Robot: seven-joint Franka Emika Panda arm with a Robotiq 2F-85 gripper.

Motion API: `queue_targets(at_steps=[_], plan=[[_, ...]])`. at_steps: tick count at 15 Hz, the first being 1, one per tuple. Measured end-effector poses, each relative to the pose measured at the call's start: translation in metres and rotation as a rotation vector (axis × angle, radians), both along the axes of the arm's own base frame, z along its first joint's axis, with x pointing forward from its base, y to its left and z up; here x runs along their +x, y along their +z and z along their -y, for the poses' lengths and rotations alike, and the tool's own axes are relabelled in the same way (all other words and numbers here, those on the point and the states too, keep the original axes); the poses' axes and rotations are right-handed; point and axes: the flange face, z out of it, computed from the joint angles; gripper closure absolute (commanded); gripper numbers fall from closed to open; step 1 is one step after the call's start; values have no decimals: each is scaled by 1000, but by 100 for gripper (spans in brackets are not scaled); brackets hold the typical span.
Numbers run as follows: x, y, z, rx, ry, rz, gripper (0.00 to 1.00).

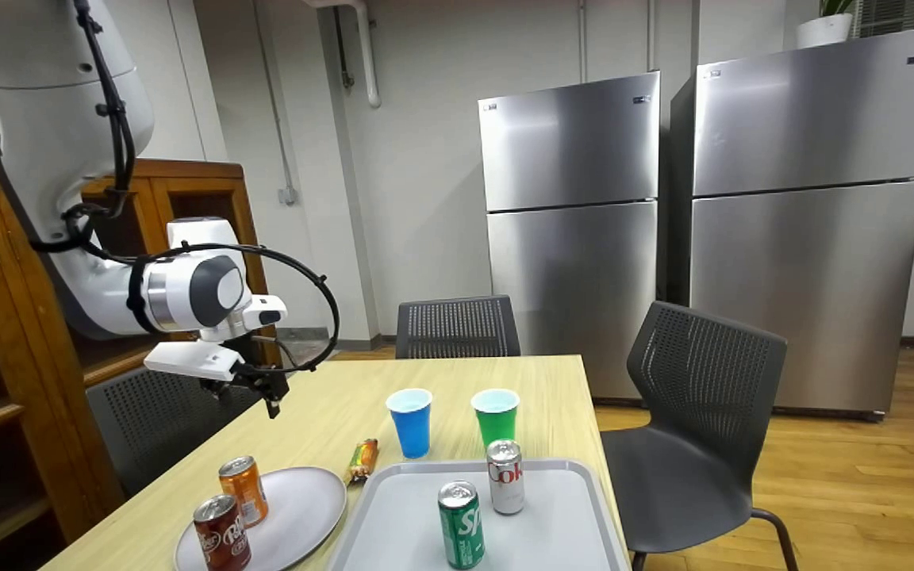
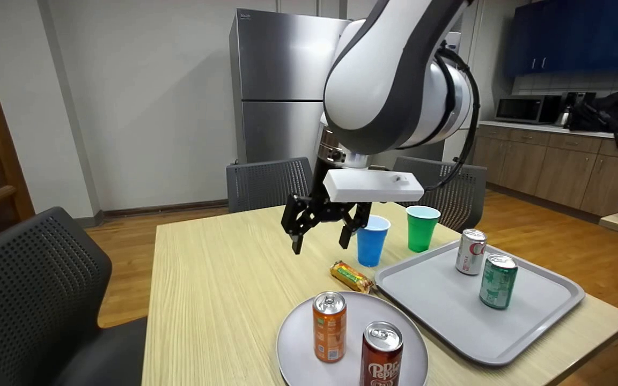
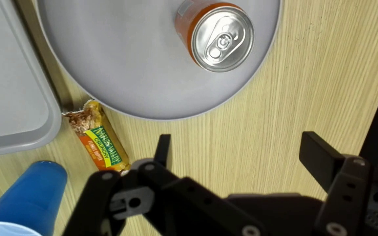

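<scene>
One pair of fingers [image 3: 322, 160] is held wide apart, empty, above the table [image 1: 322, 408].
In an exterior view, one orange can [image 1: 243, 490] and one maroon can [image 1: 221, 534] are carried by one plate [image 1: 302, 507], near left; one silver can [image 1: 505, 480] and one green can [image 1: 461, 526] by one tray [image 1: 401, 515], right. In an exterior view, one blue cup [image 2: 372, 246] and one green cup [image 2: 420, 234] are seen farther away. In the wrist view, one snack bar [image 3: 98, 141] is shown beside the plate, nearest the fingers.
</scene>
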Motion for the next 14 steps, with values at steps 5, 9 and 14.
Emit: queue_targets(at_steps=[5,9,14], plan=[[4,-22,-19,-9,26,-50,0],[-1,-39,-28,-42,47,-129,0],[-6,-50,-27,-83,58,-194,0]])
